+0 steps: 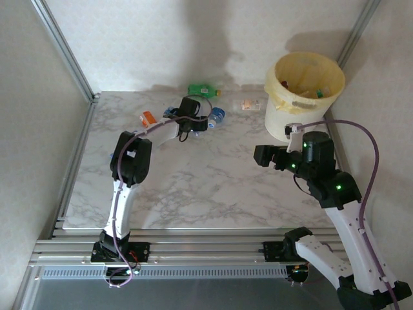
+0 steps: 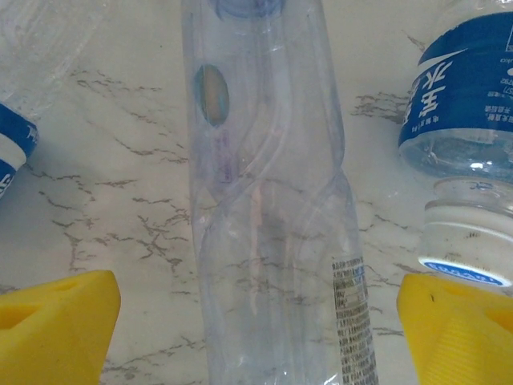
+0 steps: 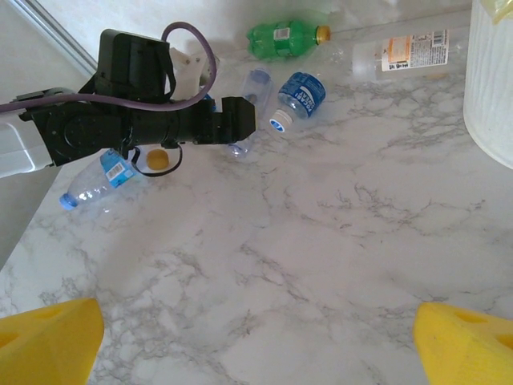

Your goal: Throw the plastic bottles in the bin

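Note:
My left gripper (image 2: 256, 325) is open, and its yellow fingers (image 2: 56, 325) stand on either side of a clear plastic bottle (image 2: 272, 216) lying on the marble table. A blue-labelled bottle (image 2: 469, 104) lies just to the right, and another blue label (image 2: 12, 148) shows at the left edge. From above, the left gripper (image 1: 191, 119) hangs over the bottle cluster. Around it lie a green bottle (image 1: 203, 89), an orange-labelled bottle (image 1: 147, 117) and a blue-labelled one (image 1: 217, 116). My right gripper (image 1: 263, 156) is open and empty over bare table (image 3: 256, 345), left of the bin (image 1: 303, 90).
A clear bottle with an orange-and-white label (image 3: 405, 50) lies near the bin's ribbed wall (image 3: 493, 80). The bin holds some bottles (image 1: 319, 92). Walls with metal frame rails (image 1: 64, 55) close the table's back and sides. Open marble (image 1: 193, 187) lies between the arms.

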You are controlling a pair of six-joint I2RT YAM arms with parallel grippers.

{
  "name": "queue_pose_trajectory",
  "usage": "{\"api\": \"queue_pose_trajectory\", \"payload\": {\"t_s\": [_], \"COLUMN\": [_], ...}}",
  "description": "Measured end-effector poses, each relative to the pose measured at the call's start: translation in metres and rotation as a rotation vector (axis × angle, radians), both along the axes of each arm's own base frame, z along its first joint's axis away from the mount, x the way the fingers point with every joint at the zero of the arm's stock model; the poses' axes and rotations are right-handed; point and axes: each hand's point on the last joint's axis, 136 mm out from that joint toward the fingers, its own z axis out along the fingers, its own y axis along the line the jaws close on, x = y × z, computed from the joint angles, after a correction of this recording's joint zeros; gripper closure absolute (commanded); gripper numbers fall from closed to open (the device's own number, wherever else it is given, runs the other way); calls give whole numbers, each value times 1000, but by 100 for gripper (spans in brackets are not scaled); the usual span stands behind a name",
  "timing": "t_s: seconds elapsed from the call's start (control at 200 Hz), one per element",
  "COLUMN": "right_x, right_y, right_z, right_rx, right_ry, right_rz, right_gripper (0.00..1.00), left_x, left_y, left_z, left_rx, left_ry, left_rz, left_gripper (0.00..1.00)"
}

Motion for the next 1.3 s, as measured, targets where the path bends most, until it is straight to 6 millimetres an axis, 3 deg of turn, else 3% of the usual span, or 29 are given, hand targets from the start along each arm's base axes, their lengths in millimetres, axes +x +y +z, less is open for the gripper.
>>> {"api": "queue_pose_trajectory", "payload": {"t_s": [0.155, 0.415, 0.636, 0.781, 0.966, 1.101, 1.301], "right_x": [-3, -5, -5, -5, -5, -4, -2], "right_y": [-1, -3, -5, -7, -7, -6, -5], "right_z": [-4, -11, -11, -17, -25, -30, -28], "right_rx": [-1, -7, -12, -20, -27, -31, -25], "right_ry": [8, 26, 20, 32, 48, 58, 47], "right_rz": [-1, -10, -21, -27, -26, -26, -25], "right_gripper": [1, 1, 1, 1, 1, 1, 1], "left_x": [4, 3, 4, 3, -29, -57, -89], "left_y": [0, 0, 0, -1, 12, 21, 19], "left_z": [-8, -29, -29, -29, -26, -4, 68], "left_rx": [10, 36, 41, 36, 34, 10, -72], "left_ry": [9, 54, 52, 37, 51, 24, -134], "left_rz": [-4, -11, -18, -26, -33, -44, -100], "left_gripper": [16, 27, 46, 48, 50, 51, 51]}}
